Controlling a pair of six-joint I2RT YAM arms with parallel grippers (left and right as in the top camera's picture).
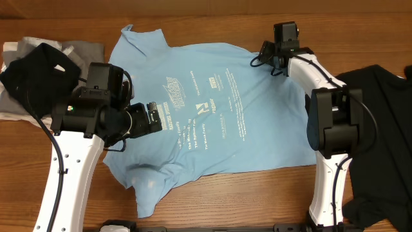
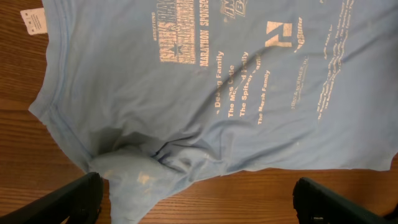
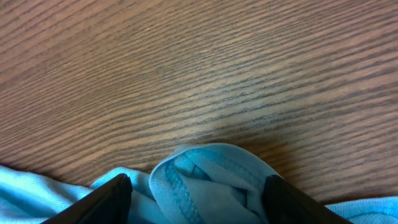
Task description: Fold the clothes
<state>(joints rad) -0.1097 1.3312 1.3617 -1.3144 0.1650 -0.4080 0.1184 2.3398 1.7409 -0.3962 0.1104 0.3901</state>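
Observation:
The clothes on the table include a light blue T-shirt [image 1: 219, 109] lying spread out flat, its white print facing up. My left gripper [image 1: 149, 116] hovers over the shirt's left side. It is open wide, and in the left wrist view [image 2: 199, 202] only a rumpled sleeve [image 2: 134, 180] and bare wood lie between its fingers [image 2: 74, 199]. At the shirt's far right edge my right gripper [image 1: 262, 55] is open. A raised fold of stitched hem [image 3: 199, 180] sits between its fingers [image 3: 109, 199] and touches the right one. A larger black garment [image 1: 380, 96] lies at the right.
At the far left, a pile of grey and white clothes [image 1: 84, 51] has a black piece [image 1: 35, 71] on top. More black cloth [image 1: 380, 209] lies at the front right. A white neck tag [image 2: 32, 20] sticks out onto the wooden table [image 1: 257, 200].

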